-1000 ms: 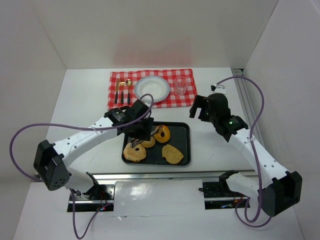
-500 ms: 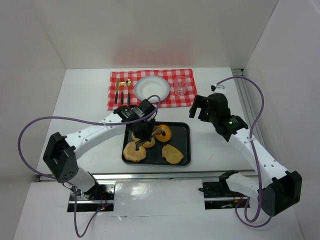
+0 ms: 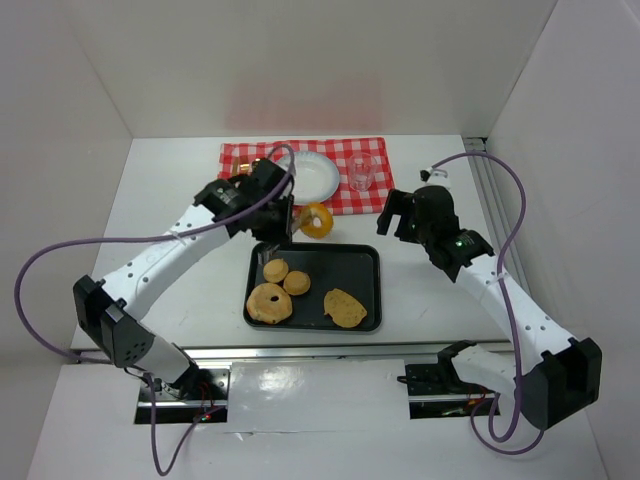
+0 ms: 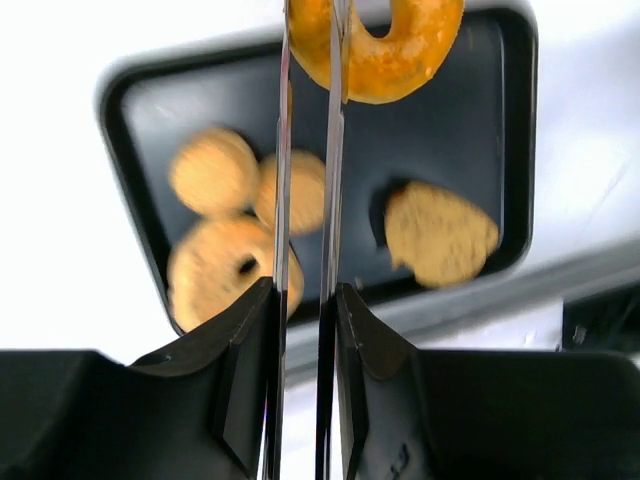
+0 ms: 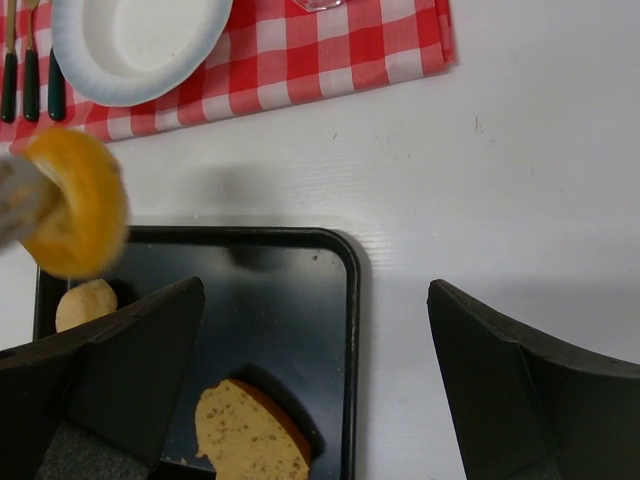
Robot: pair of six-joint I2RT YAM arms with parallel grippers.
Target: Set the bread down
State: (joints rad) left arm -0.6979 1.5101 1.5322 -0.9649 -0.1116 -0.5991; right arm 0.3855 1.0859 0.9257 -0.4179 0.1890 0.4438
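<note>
On the desk, the black tray (image 3: 345, 275) holds four other pieces. Above its far rim the left gripper (image 3: 298, 222) pinches the ring-shaped bread (image 3: 318, 220) by one side, jaws nearly closed. Held so thinly, it could swing or slip short of the white plate (image 3: 305, 178) beyond. The right gripper (image 3: 398, 213) hangs wide open, empty.

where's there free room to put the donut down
The plate is empty, between cutlery and glass. The tray is bare along its far right; its left side is crowded with three breads. Bare table lies between cloth and tray, and right of the tray.
</note>
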